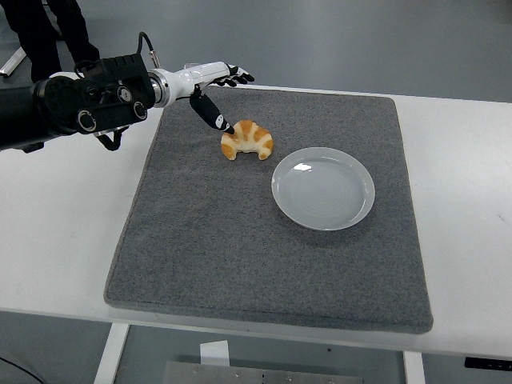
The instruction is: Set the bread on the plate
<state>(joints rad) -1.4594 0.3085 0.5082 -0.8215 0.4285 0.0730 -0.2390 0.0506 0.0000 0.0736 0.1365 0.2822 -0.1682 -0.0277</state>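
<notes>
A white tabletop [64, 232] fills most of the view, and a large grey felt mat [240, 240] covers its middle, reaching from near the far edge almost to the near edge.

The left arm [80, 104] comes in from the left edge at the far side, a bulky black forearm with round joints that narrows into a white wrist. It reaches out over the far left corner of the mat.

A round, pale blue-white plate [323, 188] sits on the mat, right of centre and toward the far half. Nothing is on it.

The left hand [212, 84] is spread open and holds nothing. Its four long fingers [236, 76] stretch flat toward the right, above the mat's far edge, well clear of the bread. The thumb [214, 118] points down and to the right, apart from the others, and its dark tip sits at the far left end of the croissant; whether it actually touches cannot be told.

The croissant [247, 141], golden brown with paler stripes, lies on the mat just left of the plate and slightly farther back, its curved ends turned toward the near side. It lies under the gap between thumb and fingers, not enclosed.

A person's dark trouser legs [40, 32] show at the far left corner.
</notes>
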